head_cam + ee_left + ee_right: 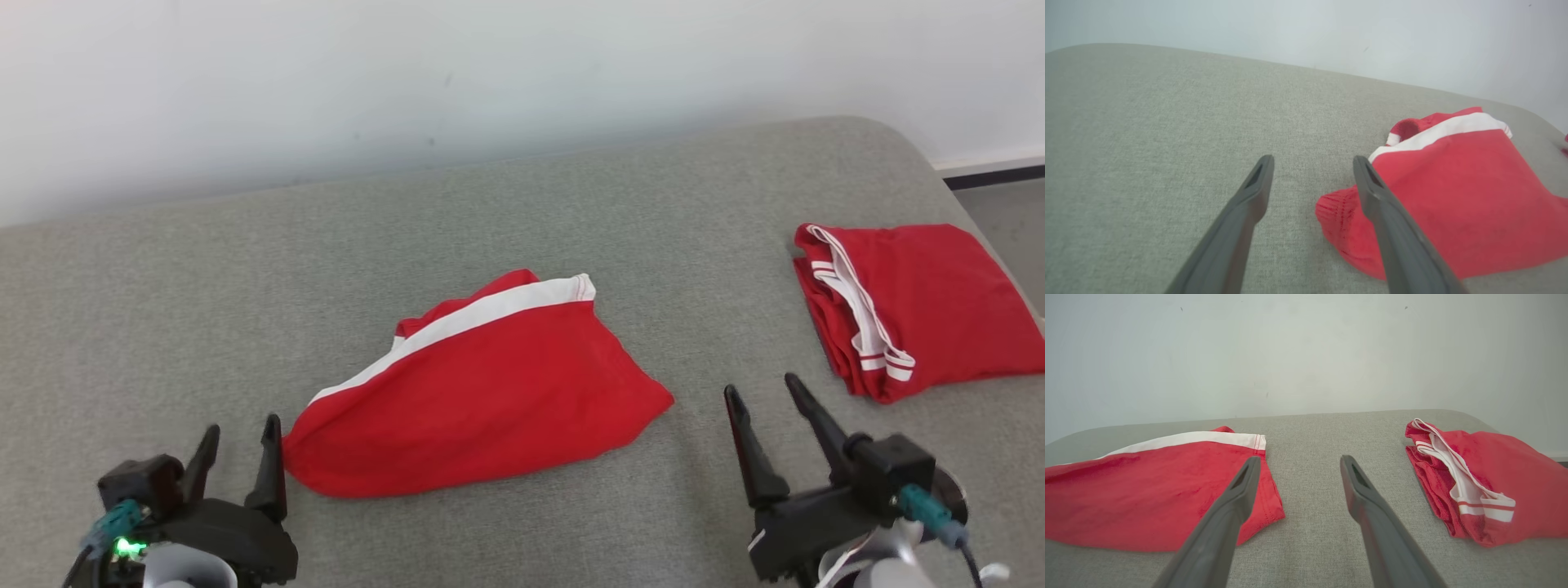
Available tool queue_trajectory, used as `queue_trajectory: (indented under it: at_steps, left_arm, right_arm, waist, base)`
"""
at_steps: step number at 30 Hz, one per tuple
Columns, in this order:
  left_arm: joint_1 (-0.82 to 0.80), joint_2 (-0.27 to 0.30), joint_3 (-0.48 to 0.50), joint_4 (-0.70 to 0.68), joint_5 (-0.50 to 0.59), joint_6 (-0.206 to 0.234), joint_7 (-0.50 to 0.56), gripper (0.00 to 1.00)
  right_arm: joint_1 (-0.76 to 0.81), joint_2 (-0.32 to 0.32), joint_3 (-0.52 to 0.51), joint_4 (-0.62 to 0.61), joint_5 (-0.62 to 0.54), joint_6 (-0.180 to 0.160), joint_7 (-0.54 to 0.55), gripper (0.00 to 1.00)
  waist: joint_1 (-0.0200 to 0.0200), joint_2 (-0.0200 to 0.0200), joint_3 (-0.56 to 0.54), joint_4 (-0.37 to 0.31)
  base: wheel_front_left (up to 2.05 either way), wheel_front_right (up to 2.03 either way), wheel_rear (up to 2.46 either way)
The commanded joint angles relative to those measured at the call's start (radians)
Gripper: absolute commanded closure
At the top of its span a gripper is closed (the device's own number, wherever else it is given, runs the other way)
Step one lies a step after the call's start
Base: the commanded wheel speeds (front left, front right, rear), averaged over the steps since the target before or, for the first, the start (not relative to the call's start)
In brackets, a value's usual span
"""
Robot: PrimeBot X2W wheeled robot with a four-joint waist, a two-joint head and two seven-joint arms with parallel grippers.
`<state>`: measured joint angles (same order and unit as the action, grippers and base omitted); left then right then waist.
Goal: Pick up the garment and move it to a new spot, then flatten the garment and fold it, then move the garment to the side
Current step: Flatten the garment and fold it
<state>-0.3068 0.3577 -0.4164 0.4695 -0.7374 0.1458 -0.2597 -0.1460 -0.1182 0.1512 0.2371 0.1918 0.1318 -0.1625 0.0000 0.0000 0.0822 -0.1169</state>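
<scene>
Garment [482,400], red with a white band, lies loosely doubled at the middle of the grey padded surface [245,286]. Its near-left corner sits just beside the left gripper [242,426], whose fingers stand apart on nothing. The right gripper [761,385], likewise spread and empty, hovers between it and a second red garment [922,310] at the right. A shallow pinch could catch one layer alone and drag the fold askew. How many layers lie beneath cannot be made out, and the frame cuts off the second garment's right side.
</scene>
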Motion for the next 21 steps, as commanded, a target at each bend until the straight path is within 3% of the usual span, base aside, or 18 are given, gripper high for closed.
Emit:
queue_trajectory:
  at_steps: [1, 7, 14, 21]
  left_arm:
    - [0.023, -0.004, 0.031, -0.037, 0.022, 0.01, -0.006, 0.0]
    - [0.157, -0.076, 0.202, -0.264, 0.144, 0.025, -0.004, 0.0]
    - [0.268, -0.156, 0.316, -0.355, 0.265, -0.04, -0.004, 0.0]
    - [0.244, -0.196, 0.372, -0.376, 0.342, -0.093, -0.004, 0.0]
  right_arm:
    - [-0.021, -0.015, 0.001, -0.006, 0.001, -0.003, 0.014, 0.0]
    - [-0.105, -0.06, 0.031, 0.027, 0.045, -0.003, 0.155, 0.0]
    - [-0.262, -0.099, 0.082, 0.124, 0.16, -0.003, 0.326, 0.0]
    - [-0.405, -0.106, 0.072, 0.271, 0.246, -0.003, 0.472, 0.0]
  waist:
    - [0.0, 0.0, -0.005, 0.017]
    - [0.0, 0.0, -0.008, 0.054]
    - [0.0, 0.0, 0.02, 0.093]
    - [0.0, 0.0, 0.072, 0.142]
  base:
    - [0.0, 0.0, 0.0]
    - [0.0, 0.0, 0.0]
    - [0.0, 0.0, 0.0]
    - [0.0, 0.0, 0.0]
